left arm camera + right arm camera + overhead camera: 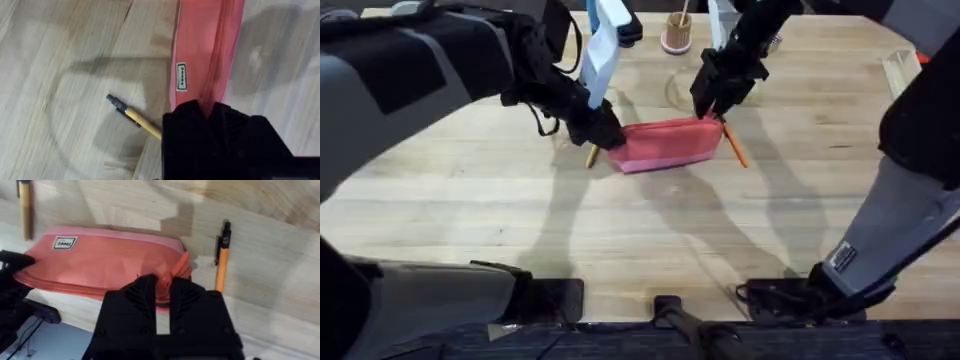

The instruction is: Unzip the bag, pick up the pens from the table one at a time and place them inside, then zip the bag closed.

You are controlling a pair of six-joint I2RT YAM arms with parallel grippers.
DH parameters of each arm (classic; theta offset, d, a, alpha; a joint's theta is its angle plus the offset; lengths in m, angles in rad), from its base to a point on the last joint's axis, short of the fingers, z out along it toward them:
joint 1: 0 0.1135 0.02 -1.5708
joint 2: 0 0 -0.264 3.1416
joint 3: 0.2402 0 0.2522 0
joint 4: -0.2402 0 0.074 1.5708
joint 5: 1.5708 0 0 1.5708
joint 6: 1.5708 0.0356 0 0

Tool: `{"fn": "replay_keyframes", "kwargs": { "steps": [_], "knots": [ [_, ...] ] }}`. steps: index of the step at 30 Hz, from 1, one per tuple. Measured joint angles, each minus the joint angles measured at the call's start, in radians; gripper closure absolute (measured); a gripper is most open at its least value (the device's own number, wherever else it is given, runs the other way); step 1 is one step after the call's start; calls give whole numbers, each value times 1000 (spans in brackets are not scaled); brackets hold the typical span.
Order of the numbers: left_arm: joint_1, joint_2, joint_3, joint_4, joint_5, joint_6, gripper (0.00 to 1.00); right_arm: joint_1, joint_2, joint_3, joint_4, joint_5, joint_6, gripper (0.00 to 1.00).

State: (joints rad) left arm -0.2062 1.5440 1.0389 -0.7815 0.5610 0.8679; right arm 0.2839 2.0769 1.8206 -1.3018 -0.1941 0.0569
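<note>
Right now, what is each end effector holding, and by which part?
Left end effector pinches the pink pencil pouch at its end by the yellow pen. Right end effector is closing on the pouch's zipper pull at the opposite end.

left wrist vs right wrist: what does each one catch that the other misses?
Left wrist alone: the yellow pen's dark tip.

Right wrist alone: the orange pen beside the bag's other end, and the right gripper at the pink zipper pull.

Both: the bag, its white label, the left gripper closed on the bag's end, the yellow pen and the table.
</note>
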Motion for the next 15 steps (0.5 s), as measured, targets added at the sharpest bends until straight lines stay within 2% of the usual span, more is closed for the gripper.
{"fn": "replay_keyframes", "kwargs": {
  "steps": [3, 15],
  "knots": [
    [0, 0, 0, 0, 0, 0, 959, -6, 0, 0, 0, -7, 0, 893],
    [0, 0, 0, 2, 2, 0, 959, -9, 12, 64, -1, -4, -14, 916]
  ]
}}
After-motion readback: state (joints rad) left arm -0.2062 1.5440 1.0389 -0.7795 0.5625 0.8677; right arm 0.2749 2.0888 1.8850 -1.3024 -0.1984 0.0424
